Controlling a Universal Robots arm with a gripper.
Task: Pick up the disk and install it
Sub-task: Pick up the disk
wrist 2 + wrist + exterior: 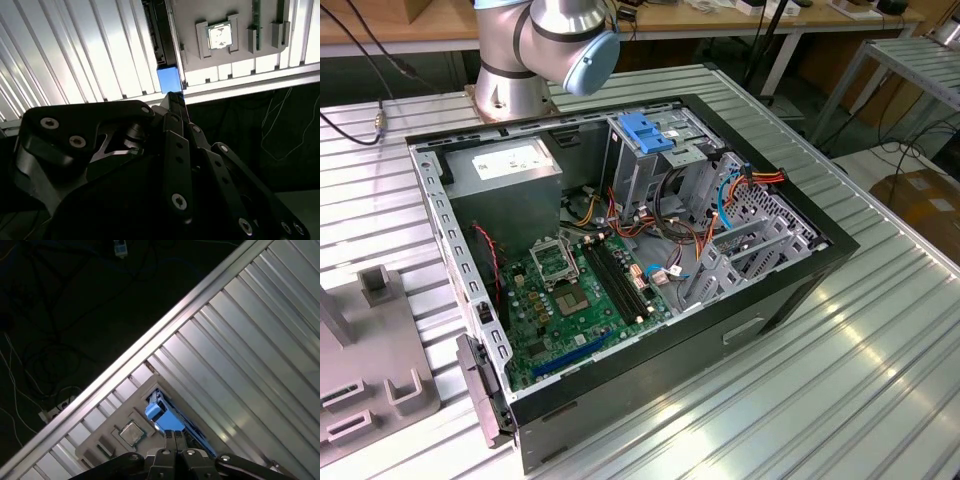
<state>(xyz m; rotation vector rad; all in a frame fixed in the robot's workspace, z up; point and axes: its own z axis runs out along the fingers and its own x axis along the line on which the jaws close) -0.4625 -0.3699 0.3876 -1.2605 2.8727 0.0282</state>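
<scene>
Open black computer case (790,290) lies on a ribbed aluminium table (880,380). Inside it are a green motherboard (570,300) on the near side, a grey metal box with a white sticker (505,170) far and toward the exterior view's left, a blue ridged handle (645,130) on top of the far drive cage, and orange and red cables (760,178) toward the exterior view's right. A grey fixture (380,380) sits apart from the case at the exterior view's left, and a cardboard box (925,200) is off the table at its right. In both wrist views a grey plate (215,15) (107,437) by the table edge holds a square silver chip (220,37) (131,432) in a recess.
</scene>
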